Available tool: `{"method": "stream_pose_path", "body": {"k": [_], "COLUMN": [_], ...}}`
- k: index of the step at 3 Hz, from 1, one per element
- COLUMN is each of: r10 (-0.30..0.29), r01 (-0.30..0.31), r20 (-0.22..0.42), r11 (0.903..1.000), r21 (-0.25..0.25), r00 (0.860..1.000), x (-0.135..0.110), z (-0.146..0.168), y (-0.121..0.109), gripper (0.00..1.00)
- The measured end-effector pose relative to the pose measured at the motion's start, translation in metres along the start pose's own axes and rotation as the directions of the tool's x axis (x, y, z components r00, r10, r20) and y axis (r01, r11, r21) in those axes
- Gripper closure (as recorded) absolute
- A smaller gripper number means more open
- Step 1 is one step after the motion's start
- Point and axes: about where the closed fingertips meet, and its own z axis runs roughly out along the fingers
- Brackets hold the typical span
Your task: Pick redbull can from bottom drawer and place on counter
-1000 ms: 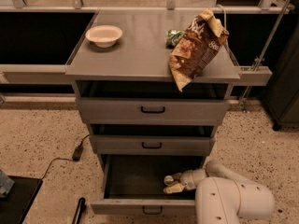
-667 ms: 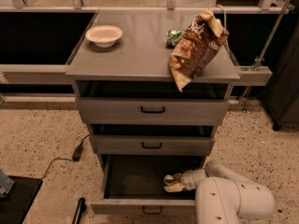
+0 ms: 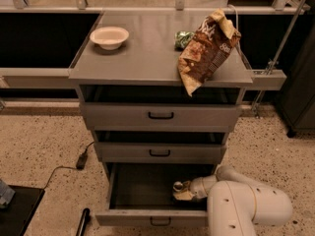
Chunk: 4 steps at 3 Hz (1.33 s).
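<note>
A grey metal cabinet stands on a speckled floor with 3 drawers, and the bottom drawer is pulled well out, its dark inside open to view and a small black handle on its front. A white arm comes in from the lower right and reaches over the drawer's right side, so that the gripper sits inside the drawer, near its right wall and toward the front. The redbull can is in the bottom drawer too, upright, with its shiny round top showing right at the tip of the gripper; it looks to be touching the gripper, but I cannot tell whether the gripper is clamped on the can or merely up against it. Above, the middle drawer and the top drawer each show 1 black handle and a dark gap over the front. The counter holds 1 pale bowl near its left rear corner, a brown chip bag lying at the right edge with 1 corner hanging over the front, and a green wrinkled packet just behind and left of the bag. A dark plug with a cable lies on the floor left of the cabinet.
</note>
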Motion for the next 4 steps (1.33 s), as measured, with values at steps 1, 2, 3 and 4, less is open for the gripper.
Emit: {"method": "stream_pose_path", "body": {"k": [1,2,3,4], "r10": [-0.114,-0.294,-0.388,-0.389], "r01": [0.114,0.279,0.354,0.354], "r20": [-0.003,0.023,0.019,0.019], "r11": [0.9919,0.9267,0.8574,0.857], "r21": [0.055,0.251,0.374,0.374], "r00": [0.993,0.955,0.921,0.921], "x": [-0.023,-0.064,-0.098,-0.098], "z": [-0.033,-0.098,-0.141,-0.141], "y": [0.011,0.019,0.031,0.031], "gripper": [1.0,1.0,1.0,1.0]}}
